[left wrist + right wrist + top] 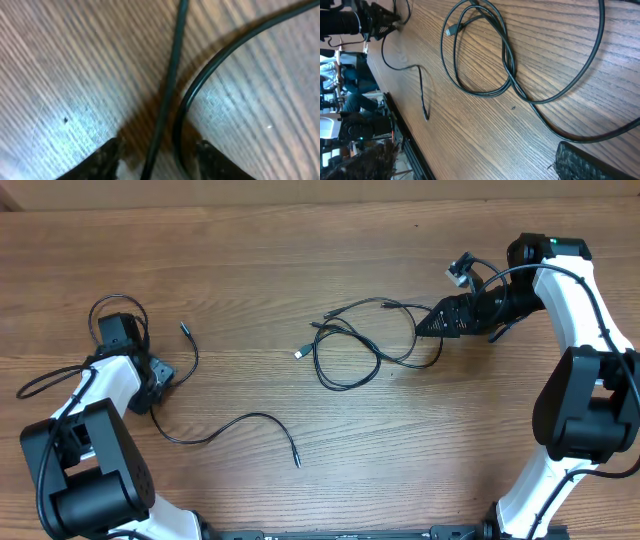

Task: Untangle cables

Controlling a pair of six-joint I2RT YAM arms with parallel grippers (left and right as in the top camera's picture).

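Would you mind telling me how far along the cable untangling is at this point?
Roughly partway. Done: one cable lies by itself on the left, apart from the rest. In hand: the left gripper straddles that cable, jaws not yet closed on it; the right gripper, open, is at the right edge of the bundle. Left: the looped cables at the centre cross one another and need separating.

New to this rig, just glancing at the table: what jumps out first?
A tangle of looped black cables lies right of the table's centre, just off the open right gripper. On the left, one separate cable snakes across the wood, and two black strands pass between the fingers of the left gripper.
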